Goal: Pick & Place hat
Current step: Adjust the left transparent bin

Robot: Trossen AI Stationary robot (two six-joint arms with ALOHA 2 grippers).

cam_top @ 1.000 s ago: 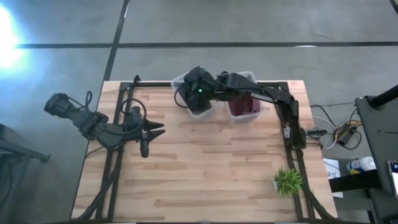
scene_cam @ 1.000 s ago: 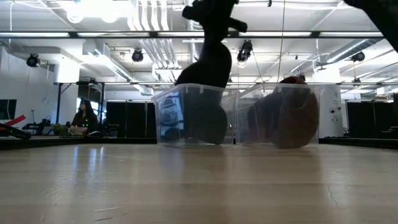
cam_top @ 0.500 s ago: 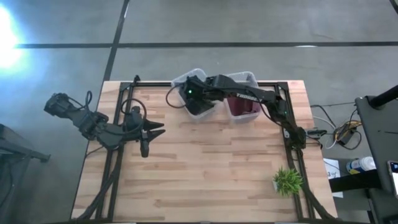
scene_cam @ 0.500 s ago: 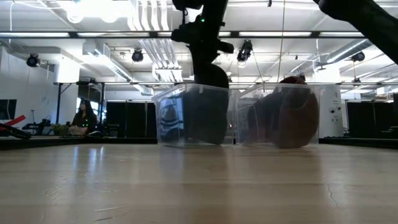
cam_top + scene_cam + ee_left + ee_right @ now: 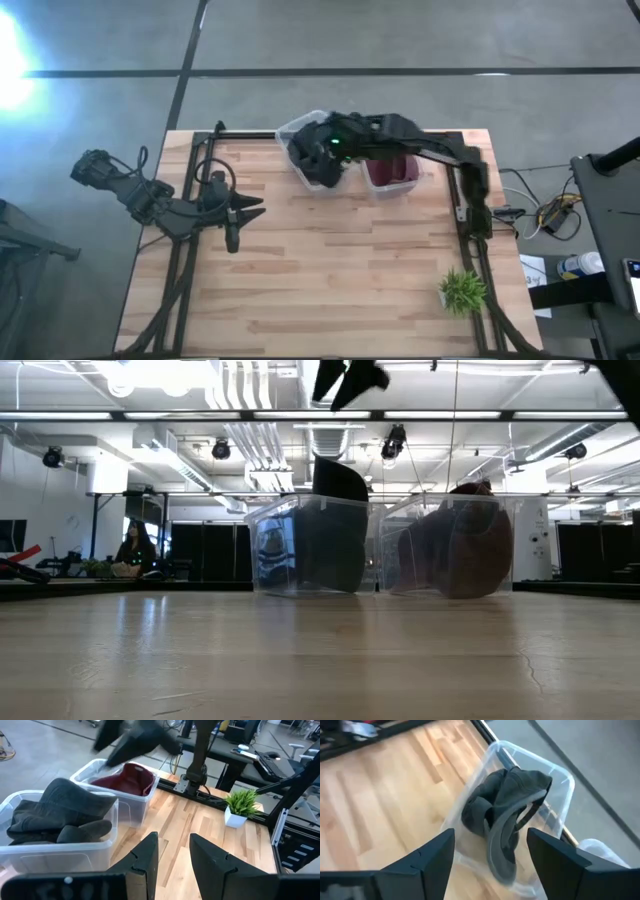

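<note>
A dark grey hat (image 5: 507,820) lies crumpled in the left clear bin (image 5: 305,545) at the table's far edge. Its top (image 5: 337,478) pokes above the rim. My right gripper (image 5: 490,850) hangs open above this bin, clear of the hat, and shows at the top of the low view (image 5: 348,375). A red hat (image 5: 127,777) fills the right bin (image 5: 390,170). My left gripper (image 5: 240,212) waits partly open over the table's left part.
The two clear bins stand side by side at the far middle. A small green plant (image 5: 462,290) in a white pot sits near the right front corner. Bare wooden tabletop (image 5: 340,260) stretches between the bins and the near edge.
My right gripper went down into the left bin with the dark hat, opened and let it go, then rose straight up. The hat, which hung from the fingers a second ago, now rests in the bin with its top above the rim.
</note>
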